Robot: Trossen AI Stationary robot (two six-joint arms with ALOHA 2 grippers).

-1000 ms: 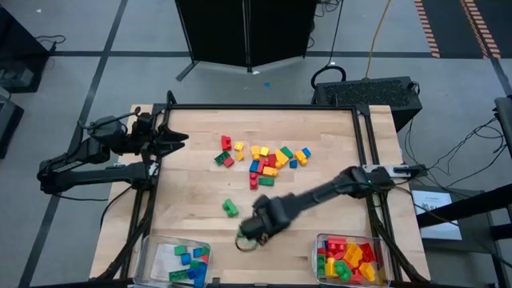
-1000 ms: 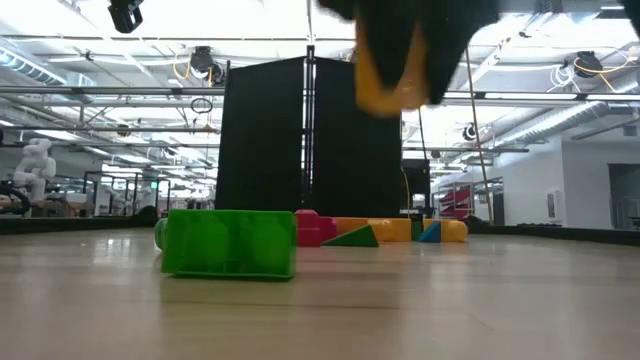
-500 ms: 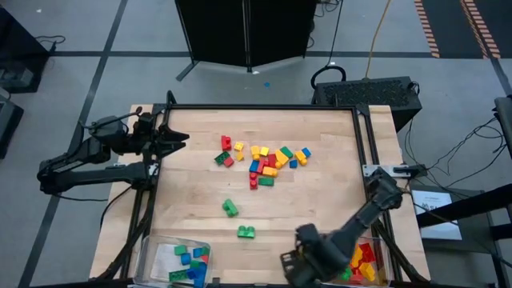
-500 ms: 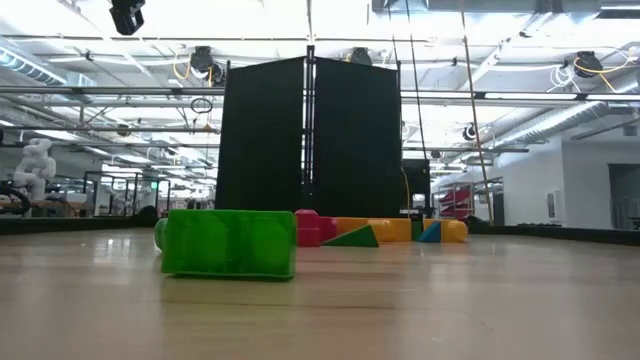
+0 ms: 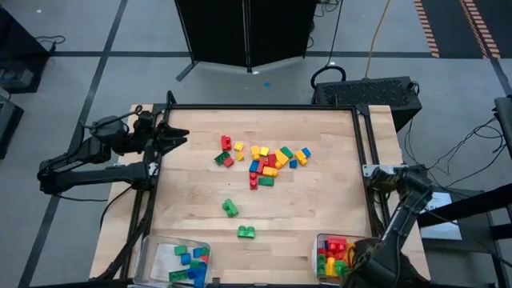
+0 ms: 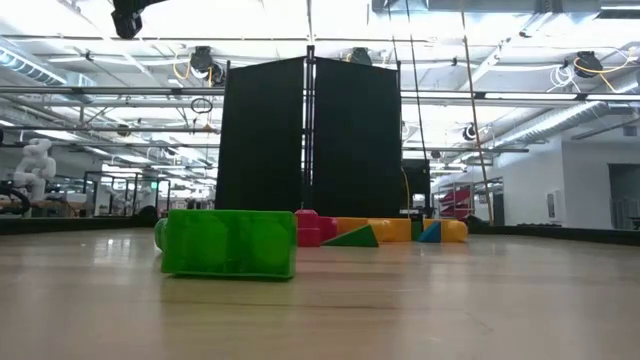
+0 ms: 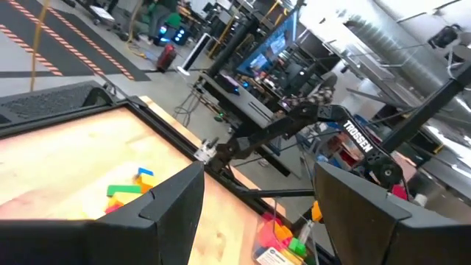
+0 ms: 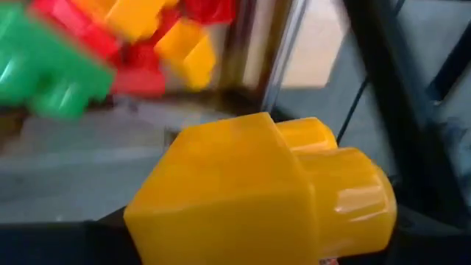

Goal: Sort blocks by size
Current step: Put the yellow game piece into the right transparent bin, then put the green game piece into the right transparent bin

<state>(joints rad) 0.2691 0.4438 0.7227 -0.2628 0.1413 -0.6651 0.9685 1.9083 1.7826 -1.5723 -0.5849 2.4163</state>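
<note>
The wooden table point(image 5: 192, 192) fills the middle of the floor, its top bare but for toy bricks and two clear bins at the near edge. The left arm waits at the far left edge, its gripper point(image 5: 178, 136) pointing in over the wood with the fingers point(image 7: 165, 213) spread apart and nothing between them. The right arm folds down at the near right corner, its gripper point(image 5: 370, 258) over the right bin point(image 5: 317, 254). It has hold of a yellow block point(image 8: 257, 191), jaws set fairly wide around it. That bin already carries red, yellow and green bricks. The left bin point(image 5: 154, 254), at the near left corner, holds blue and green ones. The main heap of blocks point(image 5: 264, 160) lies scattered toward the far centre. Nearer sit two loose green bricks, well apart from the heap: one point(image 5: 230, 208) left of centre, and a longer one point(image 5: 246, 232) closer to the near edge.
</note>
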